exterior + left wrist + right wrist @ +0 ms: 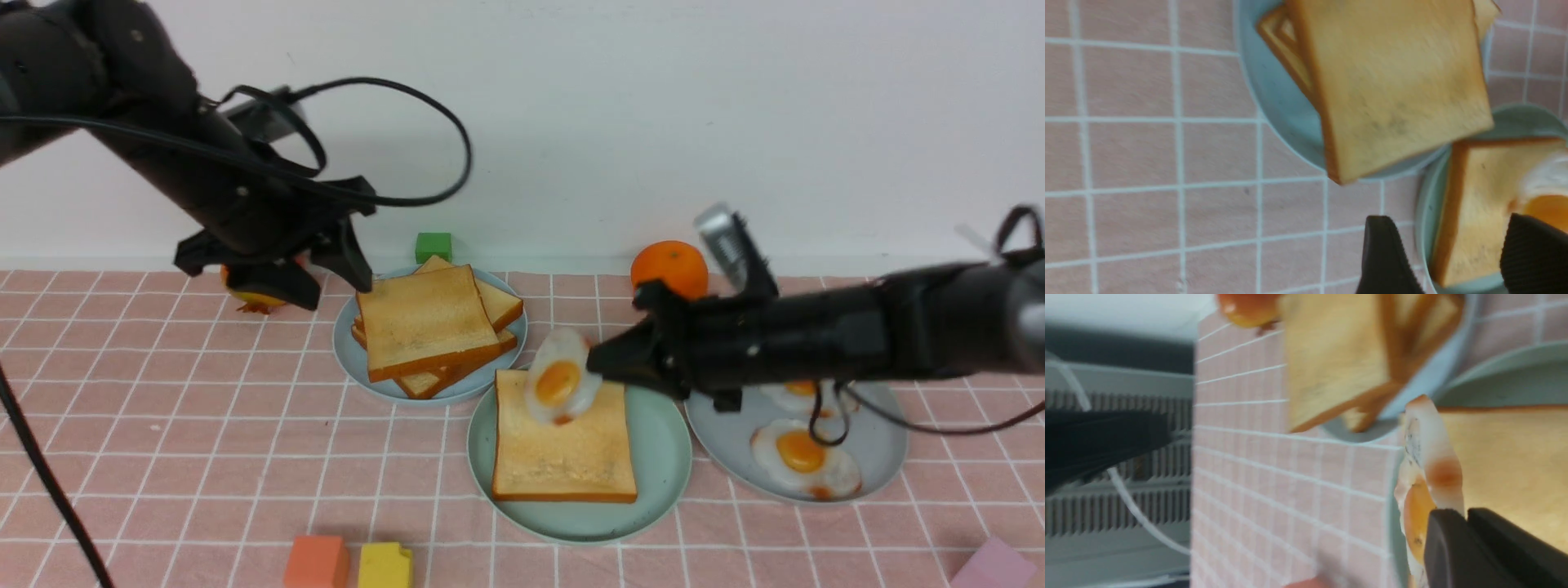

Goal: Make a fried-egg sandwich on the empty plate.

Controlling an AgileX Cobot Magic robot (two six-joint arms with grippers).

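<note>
The plate (665, 474), round and mint-green, holds one toast slice (563, 457) lying flat. My right gripper (600, 369) is shut on the rim of a fried egg (559, 382), which hangs tilted just above the toast's far edge. In the right wrist view the gripper (1459, 512) pinches the egg (1429, 457) beside the toast (1506, 465). My left gripper (331, 290) hovers open and holds nothing, at the left of a toast stack (424, 322). Its fingers (1384, 261) frame the green plate's edge (1423, 212). A fried-egg sandwich is out of view.
The toast stack sits on a grey-blue plate (351, 359). Another grey-blue plate (886, 457) on the right holds two fried eggs (804, 461). By the wall are an orange (669, 268) and a green block (433, 247). Orange (317, 562), yellow (385, 565) and pink (992, 567) blocks line the front edge.
</note>
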